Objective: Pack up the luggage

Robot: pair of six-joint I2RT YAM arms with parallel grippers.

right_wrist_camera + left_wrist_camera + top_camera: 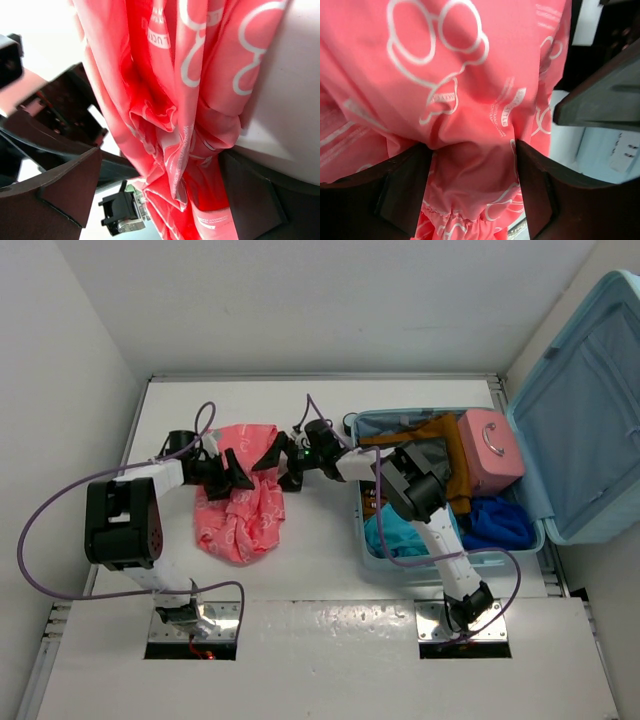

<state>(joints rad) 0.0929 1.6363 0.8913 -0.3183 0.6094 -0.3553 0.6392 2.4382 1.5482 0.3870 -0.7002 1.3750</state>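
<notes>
light, limp and likely slippery, the pink printed garment (pixel 240 515) lies left of the open luggage (pixel 580 440), with left gripper (pixel 472 145) and right gripper (pixel 160 152) both spread astride bunched folds worth pinching around its middle.

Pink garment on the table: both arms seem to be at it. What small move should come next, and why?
Probably the right end effector should close on the fold. The pink garment hangs between its fingers with a gap showing on one side, so it looks unclamped. Cloth fills the left end effector. Both need a hold before lifting it toward the luggage.
</notes>
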